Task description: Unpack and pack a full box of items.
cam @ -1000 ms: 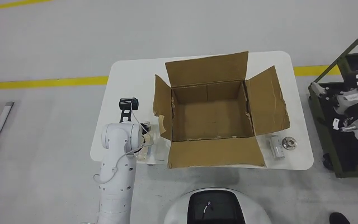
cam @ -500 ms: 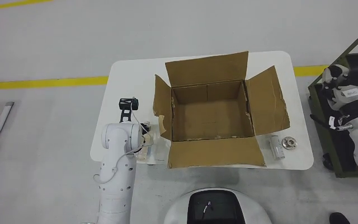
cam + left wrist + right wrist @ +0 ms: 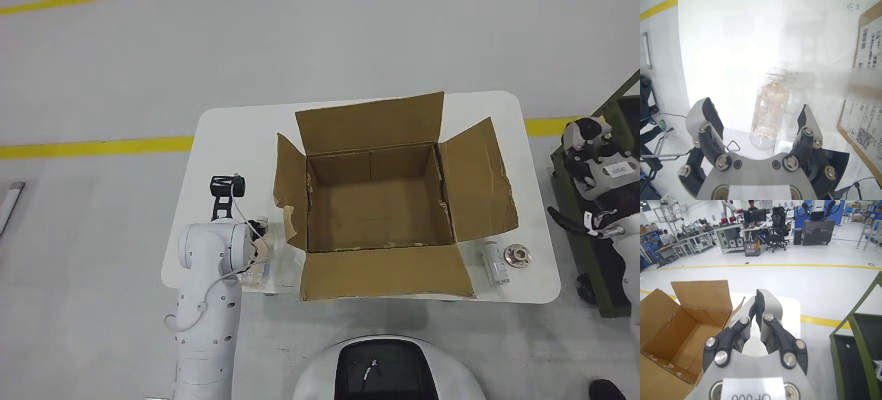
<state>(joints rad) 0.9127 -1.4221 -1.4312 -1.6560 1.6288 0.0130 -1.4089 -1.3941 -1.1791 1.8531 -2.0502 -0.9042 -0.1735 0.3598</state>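
Observation:
The open cardboard box (image 3: 375,205) stands in the middle of the white table (image 3: 230,140), with nothing inside that I can see. A clear plastic bottle (image 3: 770,111) lies on the table near the box's left flap. My left gripper (image 3: 758,109) hovers over it, open, one finger on each side and neither touching it. My right gripper (image 3: 758,298) is shut on nothing and sits off the table's right end, facing the far side of the room. The right arm (image 3: 600,175) sits at the right edge of the top view.
A small white item (image 3: 493,262) and a round metal part (image 3: 516,255) lie on the table near the box's front right corner. A green cart (image 3: 590,240) stands right of the table, close to the right arm. Box flaps spread outward on all sides.
The right arm has come up into the top view beside the green cart. The left arm has barely shifted over the bottle.

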